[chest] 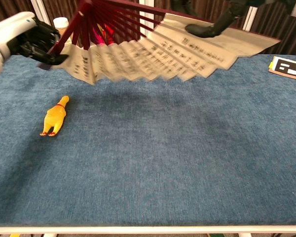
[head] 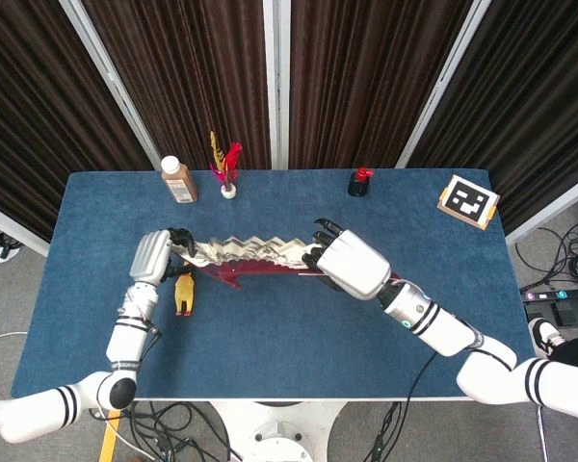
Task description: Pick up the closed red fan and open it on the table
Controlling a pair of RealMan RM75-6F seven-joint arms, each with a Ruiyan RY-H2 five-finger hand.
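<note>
The red fan (head: 246, 256) (chest: 153, 54) is spread wide, held in the air over the blue table (head: 270, 337). Its ribs are dark red and its cream pleated leaf carries dark writing. My left hand (head: 154, 256) (chest: 28, 40) grips the fan's left end guard. My right hand (head: 351, 265) holds the right end guard, with its dark fingers (chest: 213, 27) pressed on the leaf near the top edge of the chest view. The fan's pivot (chest: 85, 6) points up and toward the chest camera.
A yellow rubber chicken (head: 183, 293) (chest: 54, 116) lies on the table under the fan's left end. Along the far edge stand a brown bottle (head: 178, 180), a feather shuttlecock (head: 227, 171) and a small black and red object (head: 359, 182). A marker card (head: 467, 201) (chest: 288, 67) lies at the far right.
</note>
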